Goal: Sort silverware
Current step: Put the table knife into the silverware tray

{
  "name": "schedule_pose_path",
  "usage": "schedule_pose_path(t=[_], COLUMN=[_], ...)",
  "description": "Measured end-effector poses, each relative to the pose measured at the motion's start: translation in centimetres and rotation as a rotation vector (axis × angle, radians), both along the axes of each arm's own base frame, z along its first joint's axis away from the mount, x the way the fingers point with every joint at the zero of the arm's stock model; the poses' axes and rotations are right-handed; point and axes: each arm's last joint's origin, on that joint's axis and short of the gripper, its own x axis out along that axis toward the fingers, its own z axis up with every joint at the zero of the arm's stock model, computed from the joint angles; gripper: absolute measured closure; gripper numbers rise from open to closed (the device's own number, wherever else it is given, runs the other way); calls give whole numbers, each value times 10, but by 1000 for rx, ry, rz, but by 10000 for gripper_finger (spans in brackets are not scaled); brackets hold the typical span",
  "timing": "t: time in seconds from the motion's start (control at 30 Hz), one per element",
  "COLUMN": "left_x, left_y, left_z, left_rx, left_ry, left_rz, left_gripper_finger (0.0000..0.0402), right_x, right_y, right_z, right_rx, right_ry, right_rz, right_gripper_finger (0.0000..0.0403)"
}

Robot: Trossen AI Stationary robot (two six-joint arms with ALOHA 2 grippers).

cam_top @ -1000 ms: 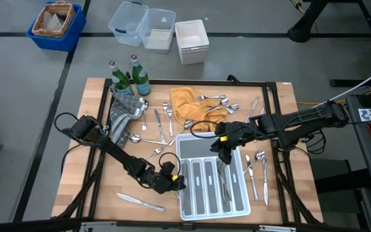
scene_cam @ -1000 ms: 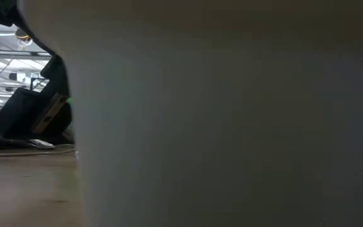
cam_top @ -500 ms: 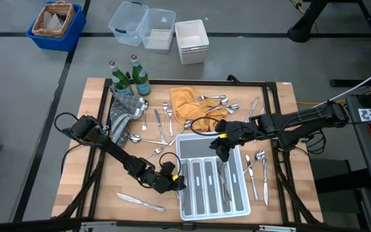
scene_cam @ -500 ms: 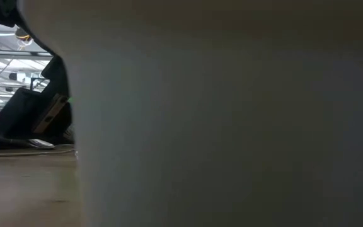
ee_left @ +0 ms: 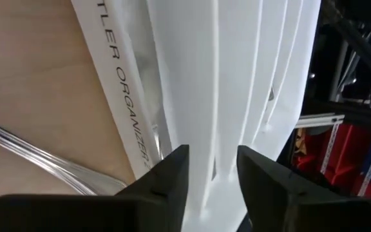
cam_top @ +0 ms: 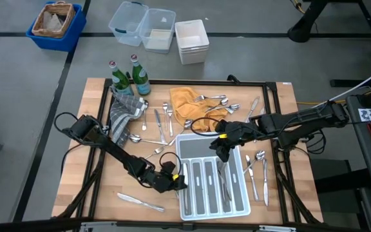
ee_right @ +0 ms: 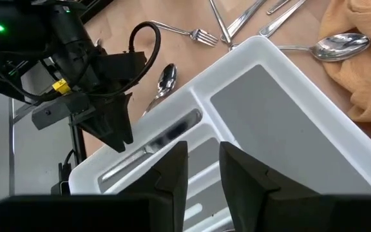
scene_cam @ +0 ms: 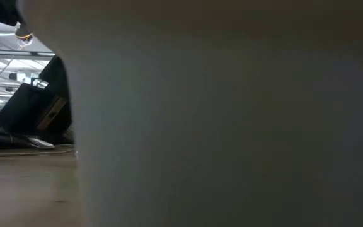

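Observation:
The white compartmented tray [cam_top: 198, 143] lies flat at the table's near middle, with a few pieces of silverware [cam_top: 224, 183] in it. A knife [ee_right: 153, 147] lies in one slot. Loose silverware lies left of the tray's far end [cam_top: 163, 125], on the orange cloth [cam_top: 214, 103], right of the tray [cam_top: 257, 171] and near the front edge [cam_top: 139, 203]. My left gripper [cam_top: 174, 183] is at the tray's left wall. It also shows in the right wrist view [ee_right: 111, 125]. My right gripper [cam_top: 223, 151] hovers over the tray's far part, its fingers a little apart with nothing between them [ee_right: 205, 164]. My left gripper has the tray's left long wall [ee_left: 201, 138], toward its near end, beside its two fingers. Both fingers are over the tray's inside, past the printed rim. The fingers point down at a slant. The tray stays flat on the table.
Two green bottles [cam_top: 127, 77] and a grey cloth [cam_top: 124, 113] stand at the far left. An orange cloth [cam_top: 184, 106] lies behind the tray. Bins [cam_top: 140, 26] stand beyond the table. The tray's near wall [scene_cam: 232, 126] fills most of the low view.

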Motion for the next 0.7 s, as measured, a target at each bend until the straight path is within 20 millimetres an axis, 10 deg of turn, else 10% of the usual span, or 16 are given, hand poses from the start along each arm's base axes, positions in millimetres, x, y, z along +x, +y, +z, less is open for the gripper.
schedule_pose_path(t=[0.7], left_x=[-10], left_y=[35], left_z=[67], left_rx=[195], left_ry=[-94], left_rz=[-83], left_gripper_finger=[286], right_x=[-20], right_y=[-71], right_z=[-19], right_rx=[-47], right_ry=[307], right_rz=[-472], right_gripper_finger=[311])
